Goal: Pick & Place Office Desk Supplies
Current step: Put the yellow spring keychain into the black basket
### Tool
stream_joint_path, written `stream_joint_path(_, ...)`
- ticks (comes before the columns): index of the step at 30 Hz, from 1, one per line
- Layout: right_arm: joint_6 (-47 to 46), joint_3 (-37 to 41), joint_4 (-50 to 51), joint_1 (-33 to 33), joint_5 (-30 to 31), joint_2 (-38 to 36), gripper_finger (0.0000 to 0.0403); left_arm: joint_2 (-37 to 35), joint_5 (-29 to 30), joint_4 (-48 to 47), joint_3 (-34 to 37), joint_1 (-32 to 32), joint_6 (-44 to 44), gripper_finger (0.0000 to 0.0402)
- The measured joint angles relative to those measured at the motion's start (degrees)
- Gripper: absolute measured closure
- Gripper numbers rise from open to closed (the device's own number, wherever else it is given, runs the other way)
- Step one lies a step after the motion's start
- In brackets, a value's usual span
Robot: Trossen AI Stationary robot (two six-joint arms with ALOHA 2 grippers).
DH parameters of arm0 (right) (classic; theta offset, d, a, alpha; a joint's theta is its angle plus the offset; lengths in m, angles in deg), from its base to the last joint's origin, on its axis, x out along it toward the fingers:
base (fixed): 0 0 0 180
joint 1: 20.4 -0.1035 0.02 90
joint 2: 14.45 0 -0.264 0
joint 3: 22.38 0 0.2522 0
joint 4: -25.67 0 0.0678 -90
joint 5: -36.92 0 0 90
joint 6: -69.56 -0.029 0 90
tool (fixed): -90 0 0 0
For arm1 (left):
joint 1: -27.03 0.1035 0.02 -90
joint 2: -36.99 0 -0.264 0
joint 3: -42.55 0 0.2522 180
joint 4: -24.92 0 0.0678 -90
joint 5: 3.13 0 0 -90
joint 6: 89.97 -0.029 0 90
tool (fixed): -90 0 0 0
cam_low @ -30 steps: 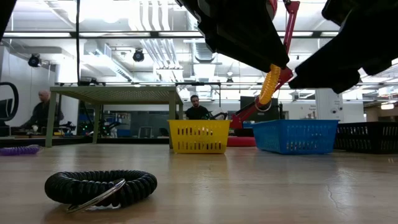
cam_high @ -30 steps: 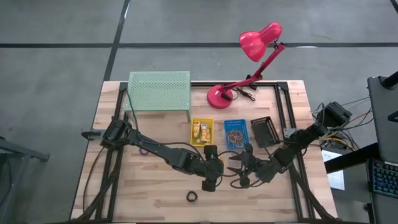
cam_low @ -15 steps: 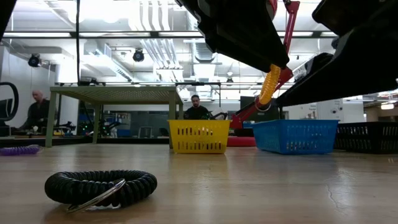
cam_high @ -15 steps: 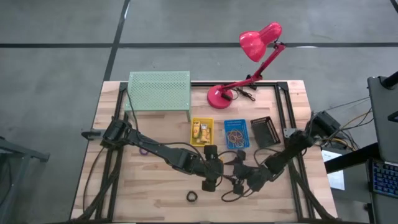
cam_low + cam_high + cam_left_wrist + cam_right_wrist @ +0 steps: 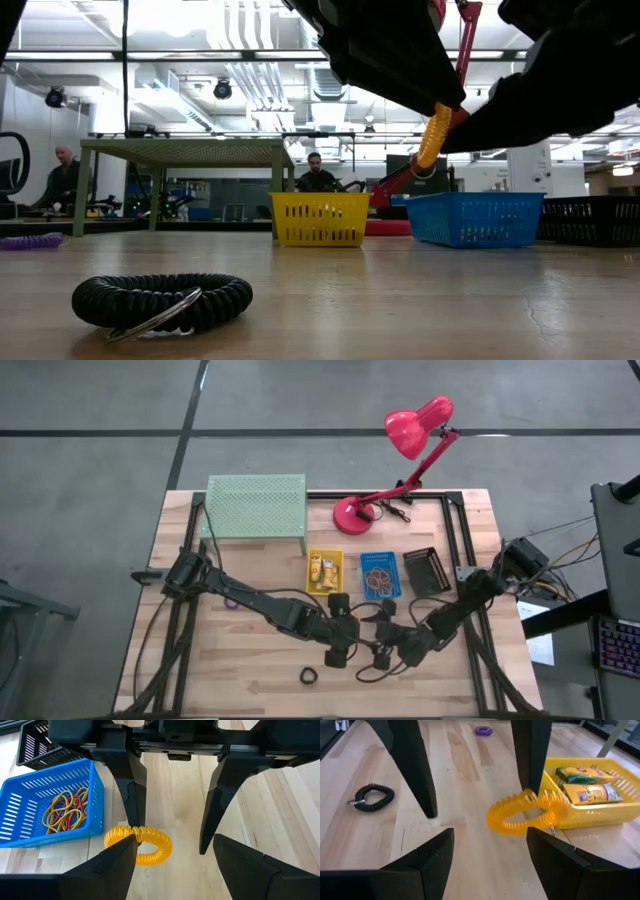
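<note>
Since the right arm swung in, right gripper (image 5: 383, 648): now lower and further left in the overhead frame, fingers apart, facing the left one.
Left gripper (image 5: 337, 645): unmoved at bottom centre, fingers apart.
Yellow coil (image 5: 138, 845): unchanged, raised off the table between both grippers, near the blue basket (image 5: 95, 795) of rubber bands (image 5: 62, 812).
Black coil (image 5: 160, 298): lying on the table, lower left of the low frame.
Hard to make out: which finger carries the yellow coil; from overhead the arms all but hide it.
</note>
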Motion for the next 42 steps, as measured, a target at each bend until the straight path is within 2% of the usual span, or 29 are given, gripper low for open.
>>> stream_joint_path(6,3.23,-2.05,0.01,0.15,-0.06,0.39,0.0156,0.00,-0.09,0.01,0.01,0.00,0.00,0.0135)
stream_joint_path(19,3.41,-2.44,0.06,1.21,-0.59,0.76,0.0183,0.00,0.04,-0.15,0.01,0.00,0.00,0.0135)
stream_joint_path(33,8.12,-2.52,0.01,1.29,-0.40,0.76,0.0257,0.00,0.07,0.11,0.00,0.02,0.02,0.0135)
stream_joint_path(42,8.57,-2.52,0.01,1.31,2.58,0.74,0.0299,0.00,0.09,0.09,0.00,0.02,0.04,0.0135)
